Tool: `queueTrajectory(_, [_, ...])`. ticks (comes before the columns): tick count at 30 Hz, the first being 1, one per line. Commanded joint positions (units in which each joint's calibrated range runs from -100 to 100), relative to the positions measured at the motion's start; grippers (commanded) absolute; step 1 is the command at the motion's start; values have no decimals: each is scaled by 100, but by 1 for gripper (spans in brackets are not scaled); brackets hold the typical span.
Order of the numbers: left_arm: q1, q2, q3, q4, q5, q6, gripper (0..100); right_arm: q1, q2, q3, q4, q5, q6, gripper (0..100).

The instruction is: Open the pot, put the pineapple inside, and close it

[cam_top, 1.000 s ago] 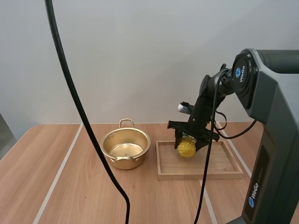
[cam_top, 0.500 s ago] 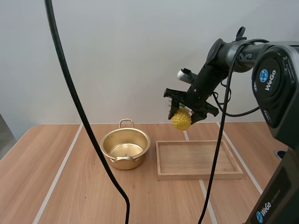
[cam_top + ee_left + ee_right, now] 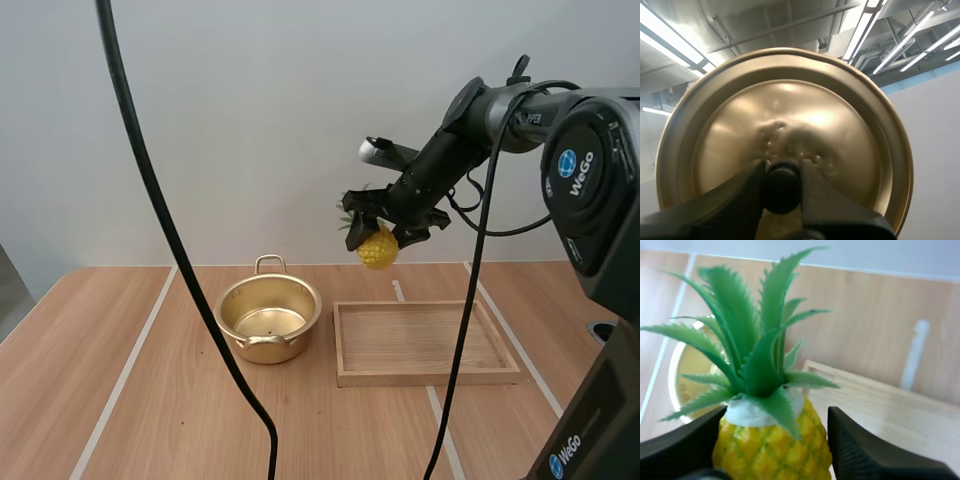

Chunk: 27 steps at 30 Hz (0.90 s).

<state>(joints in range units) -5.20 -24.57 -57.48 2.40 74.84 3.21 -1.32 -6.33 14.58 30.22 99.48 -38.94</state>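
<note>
Right arm (image 3: pixel 442 158) reaches high, jaws clamped; left jaws likewise clamped.

Right arm (image 3: pixel 590 200): dark grey casing with rounded joints, one bearing a round blue badge (image 3: pixel 569 163) beside white "WeGo" lettering. Right gripper (image 3: pixel 385 225): black, with two smooth matt fingers (image 3: pixel 875 455). Left gripper (image 3: pixel 782 187): black fingers (image 3: pixel 725 205), wedge-shaped, with a finely textured surface.

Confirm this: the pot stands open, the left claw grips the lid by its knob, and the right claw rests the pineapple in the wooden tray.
One point is wrong: the high view shows the right claw holding the pineapple up in the air, clear of the wooden tray. The pot is open, and the left claw grips the lid by its knob.
</note>
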Motion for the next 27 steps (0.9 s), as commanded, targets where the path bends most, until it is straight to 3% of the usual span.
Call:
queueTrajectory(1, [-12,-20,-18,18,-185,-33,0,89,-56,-38,529,52,-1098,0])
queueTrajectory(8, [-12,-20,-18,18,-185,-33,0,401,-56,-38,512,52,-1260,0])
queueTrajectory(16, [-12,-20,-18,18,-185,-33,0,551,-56,-38,1051,52,-1483,0])
queueTrajectory(23, [-12,-20,-18,18,-185,-33,0,1205,-56,-38,392,-8,-1485,0])
queueTrajectory(27, [-12,-20,-18,18,-185,-33,0,1613,-47,-38,-259,-891,-1463,0])
